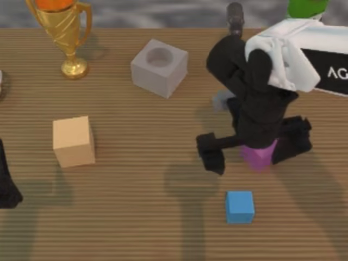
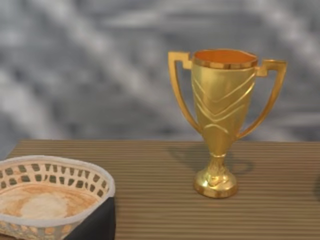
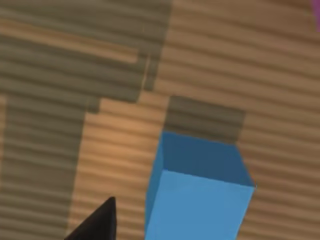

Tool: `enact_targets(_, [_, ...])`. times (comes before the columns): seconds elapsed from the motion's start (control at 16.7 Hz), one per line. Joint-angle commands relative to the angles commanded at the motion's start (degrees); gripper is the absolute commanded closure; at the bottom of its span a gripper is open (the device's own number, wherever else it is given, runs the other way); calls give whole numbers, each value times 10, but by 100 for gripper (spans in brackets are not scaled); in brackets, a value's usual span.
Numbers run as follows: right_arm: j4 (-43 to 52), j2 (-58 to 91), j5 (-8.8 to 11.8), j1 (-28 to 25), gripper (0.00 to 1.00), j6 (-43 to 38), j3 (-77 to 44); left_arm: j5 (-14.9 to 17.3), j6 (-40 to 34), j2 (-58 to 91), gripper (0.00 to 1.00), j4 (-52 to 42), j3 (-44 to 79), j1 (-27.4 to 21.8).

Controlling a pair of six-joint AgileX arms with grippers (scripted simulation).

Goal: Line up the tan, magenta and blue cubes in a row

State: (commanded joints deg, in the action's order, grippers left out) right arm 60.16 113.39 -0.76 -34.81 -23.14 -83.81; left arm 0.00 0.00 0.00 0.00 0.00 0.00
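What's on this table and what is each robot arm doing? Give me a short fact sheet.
tan cube: left part of the table, alone
magenta cube: right of centre, partly hidden under the right tool, whose fingers are in the air above the table
blue cube: nearer the front edge than the magenta one, untouched
grey block with round hole: towards the back, centre
gold trophy: back left
wicker basket: seen only in the left wrist view
left arm: parked at the left edge
row: not yet formed

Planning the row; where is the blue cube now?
Top view: the blue cube sits right of centre near the front edge, just in front of the magenta cube.
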Motion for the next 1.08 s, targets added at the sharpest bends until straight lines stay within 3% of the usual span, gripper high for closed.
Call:
enact_targets(0.48, [39,92,6,91,0,302,-121,0,0,0,0,0,0,0])
enact_targets(0.66, [42,101,6,106,0,338,-140,0,0,0,0,0,0,0])
enact_targets(1.08, [18,109,6,105,0,337,-123,0,0,0,0,0,0,0])
